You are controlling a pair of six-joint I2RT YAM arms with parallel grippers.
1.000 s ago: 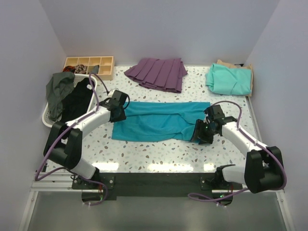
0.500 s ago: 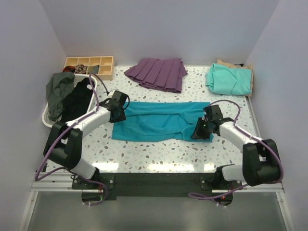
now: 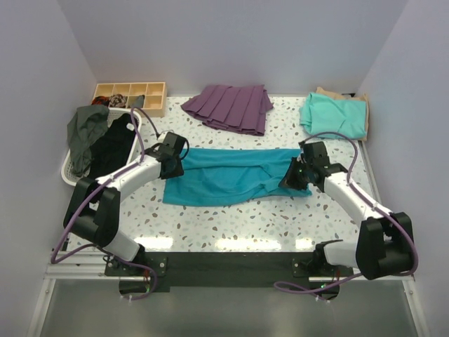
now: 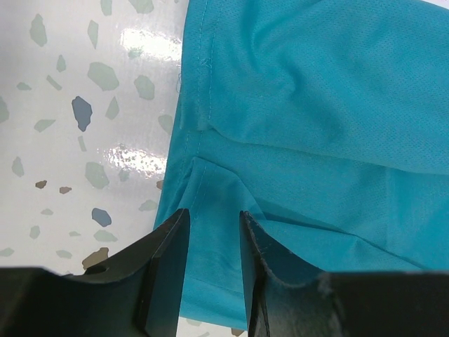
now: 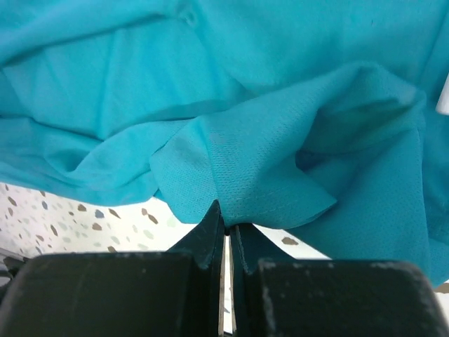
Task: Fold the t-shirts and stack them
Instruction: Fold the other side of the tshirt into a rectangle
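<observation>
Teal t-shirt (image 3: 224,175): lies in a long creased band across the middle of the table (image 3: 231,223), between my two arms. Its right end is bunched.
Left gripper (image 4: 214,217): sits at the shirt's left edge, by the hem. I see the fingers standing apart with teal cloth showing through the gap, and nothing pinched that I can make out.
Right gripper (image 5: 226,226): clamped tight on a fold at the shirt's right end. In the wrist view the fold rises straight out of the closed fingers, with speckled tabletop showing under it.
Mint-green t-shirt (image 3: 335,116): folded at the far right corner.
Tan t-shirt (image 3: 330,92): under the mint one, with only an edge showing.
Purple pleated garment (image 3: 230,107): far middle, apart from the teal shirt.
Wooden tray (image 3: 130,91): far left corner, divided into compartments.
White basket (image 3: 70,168): left edge, with dark clothes draped over it.
</observation>
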